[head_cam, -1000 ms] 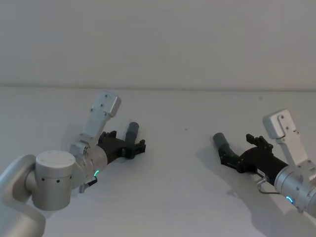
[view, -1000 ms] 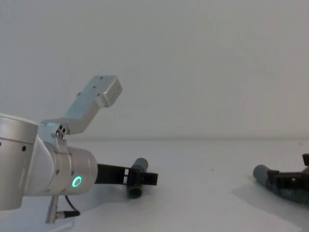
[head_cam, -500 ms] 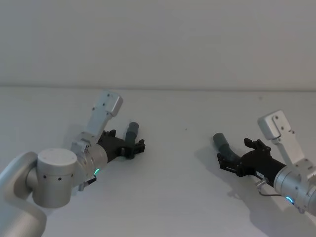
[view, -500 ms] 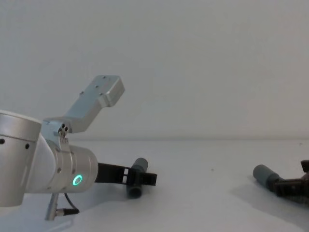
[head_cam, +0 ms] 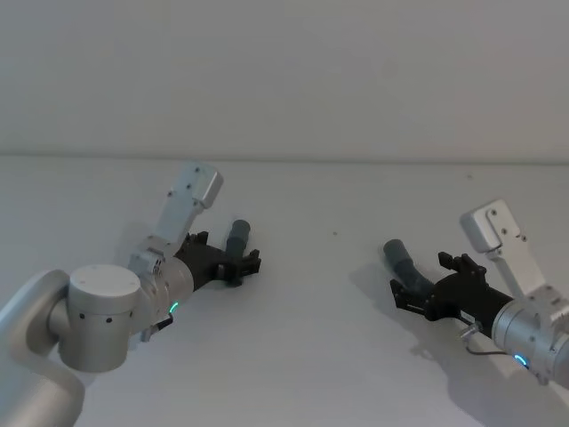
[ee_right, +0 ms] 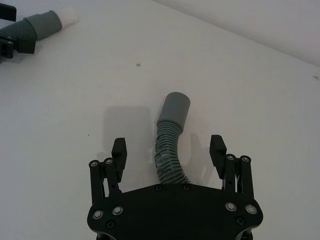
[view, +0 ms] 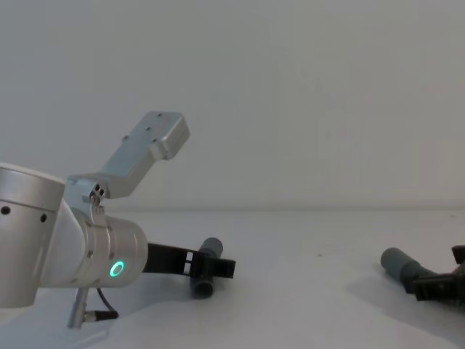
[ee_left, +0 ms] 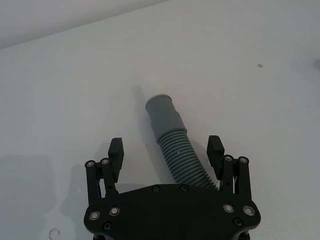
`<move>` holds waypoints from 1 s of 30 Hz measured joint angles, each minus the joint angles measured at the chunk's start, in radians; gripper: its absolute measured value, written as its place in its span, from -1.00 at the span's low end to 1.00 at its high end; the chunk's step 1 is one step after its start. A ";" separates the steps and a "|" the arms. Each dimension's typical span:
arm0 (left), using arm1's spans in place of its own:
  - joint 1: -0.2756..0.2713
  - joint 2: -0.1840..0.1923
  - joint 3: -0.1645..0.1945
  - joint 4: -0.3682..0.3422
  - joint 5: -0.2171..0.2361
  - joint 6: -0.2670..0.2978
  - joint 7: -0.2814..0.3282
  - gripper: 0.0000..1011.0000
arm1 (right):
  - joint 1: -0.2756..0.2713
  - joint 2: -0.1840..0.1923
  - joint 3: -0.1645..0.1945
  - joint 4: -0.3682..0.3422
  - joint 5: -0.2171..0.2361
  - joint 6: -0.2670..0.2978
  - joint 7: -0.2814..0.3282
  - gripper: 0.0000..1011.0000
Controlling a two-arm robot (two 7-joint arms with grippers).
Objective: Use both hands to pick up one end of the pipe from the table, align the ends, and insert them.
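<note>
On the wide white matte table (head_cam: 293, 356) there was one small dark speck (head_cam: 335, 234), and everything sat to either side of it. To the left of the speck, the black plastic-jawed left gripper (ee_left: 165, 146), on its silver-grey arm with a green ring glowing, stood open. Its two fingers (ee_left: 116, 150) flanked the dark grey ribbed plastic pipe (ee_left: 181, 162) with a gap on each side, not touching it. Beyond those fingertips the pipe's smooth grey left cuff (ee_left: 162, 111) poked out, its round mouth aimed away from the robot. To the right of the speck, and a little nearer the robot, the matching black right gripper (ee_right: 168, 145) was likewise spread wide astride the ribbed stretch, its fingers clear of it. The smooth right cuff (ee_right: 175, 110) stuck out ahead, angled towards the speck. The two cuffs lay well apart, roughly with the speck between them. Whether either cuff rested on the table or sat slightly raised, I could not tell
</note>
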 joint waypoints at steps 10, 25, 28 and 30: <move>-0.002 0.000 0.001 0.001 0.004 -0.001 -0.001 0.98 | 0.000 -0.005 -0.008 0.005 -0.016 0.000 0.002 0.98; -0.003 0.000 0.002 0.002 0.005 -0.001 -0.001 0.98 | 0.002 -0.018 -0.013 0.013 -0.030 0.012 0.004 0.98; -0.003 0.000 0.002 0.002 0.006 -0.001 -0.001 0.98 | 0.002 -0.020 -0.014 0.014 -0.031 0.013 0.004 0.98; -0.003 0.000 0.002 0.002 0.006 -0.001 -0.001 0.98 | 0.002 -0.020 -0.014 0.014 -0.032 0.014 0.004 0.98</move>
